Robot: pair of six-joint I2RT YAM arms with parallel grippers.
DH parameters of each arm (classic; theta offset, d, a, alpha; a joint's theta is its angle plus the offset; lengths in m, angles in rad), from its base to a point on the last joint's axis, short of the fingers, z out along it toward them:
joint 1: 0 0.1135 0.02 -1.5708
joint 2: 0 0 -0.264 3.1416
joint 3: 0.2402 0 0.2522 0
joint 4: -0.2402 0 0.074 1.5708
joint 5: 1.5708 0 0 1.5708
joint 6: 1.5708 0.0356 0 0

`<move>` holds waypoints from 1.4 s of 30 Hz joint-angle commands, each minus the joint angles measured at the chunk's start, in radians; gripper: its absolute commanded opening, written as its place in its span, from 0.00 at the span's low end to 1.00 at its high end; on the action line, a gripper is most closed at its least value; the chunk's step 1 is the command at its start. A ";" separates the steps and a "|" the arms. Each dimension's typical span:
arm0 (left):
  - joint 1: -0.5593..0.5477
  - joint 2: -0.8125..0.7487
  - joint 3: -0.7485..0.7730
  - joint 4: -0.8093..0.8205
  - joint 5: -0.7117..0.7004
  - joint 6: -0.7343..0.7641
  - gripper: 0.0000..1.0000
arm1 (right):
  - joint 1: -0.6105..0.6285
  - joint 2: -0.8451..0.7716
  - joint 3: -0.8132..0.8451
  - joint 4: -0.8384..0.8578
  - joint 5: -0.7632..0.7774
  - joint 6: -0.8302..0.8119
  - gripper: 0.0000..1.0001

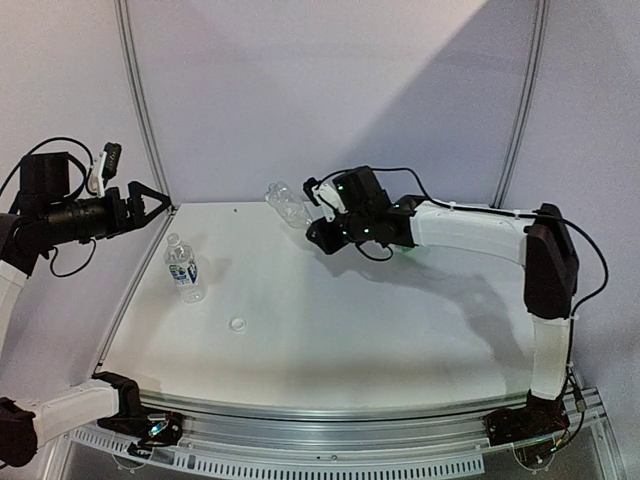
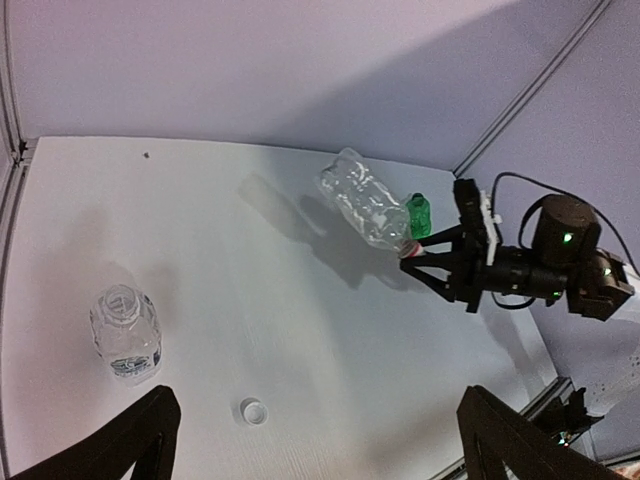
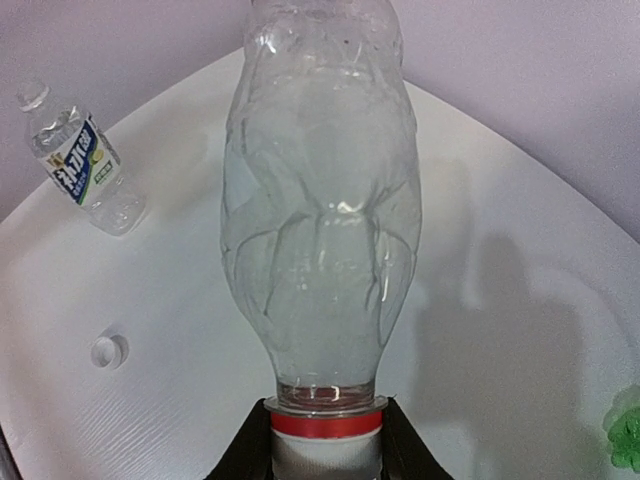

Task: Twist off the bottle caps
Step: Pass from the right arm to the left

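Note:
My right gripper point(image 3: 325, 425) is shut on the white cap point(image 3: 325, 458) of the clear unlabelled bottle point(image 3: 320, 220), just under its red ring. That bottle point(image 1: 288, 205) hangs tilted above the back of the table, held only by the cap end. The labelled bottle point(image 1: 183, 268) stands at the left with its neck open. A loose white cap point(image 1: 238, 324) lies on the table in front of it. A green bottle point(image 2: 419, 215) shows behind the right gripper point(image 2: 412, 252). My left gripper point(image 1: 160, 203) hovers wide open and holds nothing, above the table's left edge.
White walls and metal corner posts point(image 1: 140, 100) close in the back and sides of the table point(image 1: 380, 330). The right arm point(image 1: 470, 228) stretches across the back right. A perforated metal rail point(image 1: 330, 460) runs along the near edge.

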State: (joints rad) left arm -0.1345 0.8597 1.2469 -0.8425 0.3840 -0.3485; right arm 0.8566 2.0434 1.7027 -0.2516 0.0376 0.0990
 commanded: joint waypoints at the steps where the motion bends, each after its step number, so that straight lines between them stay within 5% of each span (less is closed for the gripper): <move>1: -0.017 0.007 0.028 -0.031 -0.017 0.055 0.99 | -0.002 -0.158 -0.128 -0.083 -0.026 0.009 0.00; 15: -0.152 0.107 0.107 0.029 -0.139 0.160 0.99 | -0.002 -0.474 -0.309 -0.301 -0.180 0.043 0.00; 30: -0.570 0.250 0.204 0.078 -0.409 0.438 0.97 | -0.002 -0.612 -0.382 -0.460 -0.378 0.034 0.00; 37: -0.825 0.289 0.116 0.155 -0.462 0.707 0.99 | -0.001 -0.647 -0.377 -0.534 -0.479 0.027 0.00; 42: -0.892 0.311 0.043 0.203 -0.462 0.853 0.99 | -0.002 -0.659 -0.377 -0.562 -0.557 0.035 0.00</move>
State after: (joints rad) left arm -0.9810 1.1534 1.3483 -0.6941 -0.0555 0.3248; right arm 0.8562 1.4143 1.3281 -0.7650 -0.4282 0.1299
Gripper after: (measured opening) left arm 0.993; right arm 0.297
